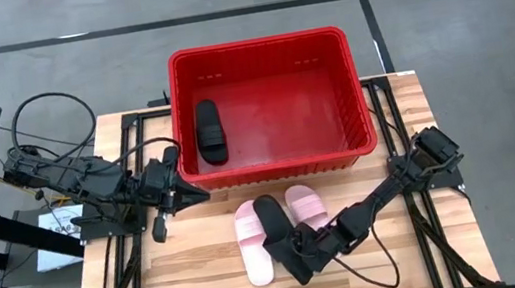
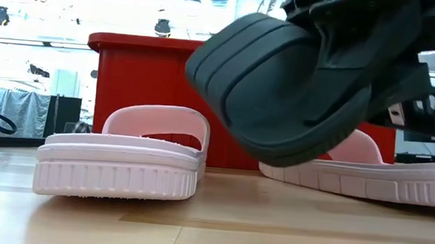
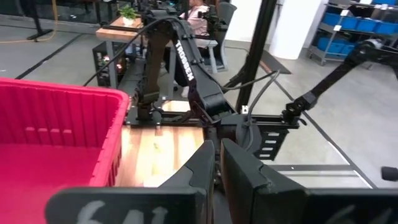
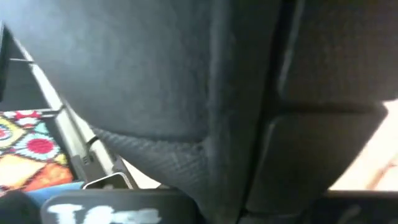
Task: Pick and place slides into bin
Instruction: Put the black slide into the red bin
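Right hand [image 1: 290, 247] grips black slide [image 1: 270, 219] — lifted between both pink slides [image 1: 253, 243].

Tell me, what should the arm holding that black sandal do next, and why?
Probably carry it up and over the rim of the red bin. The right hand grips a black slide that already hangs clear of the table, between the two pink slides. One black slide is already inside. The left hand waits beside the bin.
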Robot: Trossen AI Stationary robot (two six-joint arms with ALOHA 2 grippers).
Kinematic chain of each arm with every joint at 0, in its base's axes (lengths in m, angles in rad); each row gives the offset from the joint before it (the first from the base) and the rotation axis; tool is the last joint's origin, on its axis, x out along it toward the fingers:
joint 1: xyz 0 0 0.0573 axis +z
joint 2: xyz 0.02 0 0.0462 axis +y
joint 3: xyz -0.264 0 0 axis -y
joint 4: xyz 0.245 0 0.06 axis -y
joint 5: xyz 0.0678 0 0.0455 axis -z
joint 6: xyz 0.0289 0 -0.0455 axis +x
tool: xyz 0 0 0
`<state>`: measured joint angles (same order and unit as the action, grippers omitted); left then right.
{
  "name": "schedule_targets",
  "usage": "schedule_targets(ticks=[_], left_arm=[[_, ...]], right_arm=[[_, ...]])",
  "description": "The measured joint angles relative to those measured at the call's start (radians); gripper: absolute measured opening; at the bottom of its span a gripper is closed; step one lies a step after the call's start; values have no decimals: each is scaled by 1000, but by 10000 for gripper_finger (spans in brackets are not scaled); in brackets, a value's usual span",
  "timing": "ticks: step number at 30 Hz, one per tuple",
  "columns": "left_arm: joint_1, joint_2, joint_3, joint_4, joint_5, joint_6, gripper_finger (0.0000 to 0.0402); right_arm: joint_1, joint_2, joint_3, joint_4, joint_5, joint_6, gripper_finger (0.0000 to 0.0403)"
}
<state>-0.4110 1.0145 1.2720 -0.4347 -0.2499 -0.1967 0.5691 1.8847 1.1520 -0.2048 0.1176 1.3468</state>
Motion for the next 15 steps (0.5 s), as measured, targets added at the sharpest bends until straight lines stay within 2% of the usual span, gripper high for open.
schedule_targets(ticks=[7, 15], left_arm=[[0, 0, 0, 15, 10, -10, 18], [27, 44, 48, 47, 6, 27, 20]], right_arm=[[22, -40, 81, -209, 87, -74, 32], [31, -233, 86, -421, 201, -192, 32]])
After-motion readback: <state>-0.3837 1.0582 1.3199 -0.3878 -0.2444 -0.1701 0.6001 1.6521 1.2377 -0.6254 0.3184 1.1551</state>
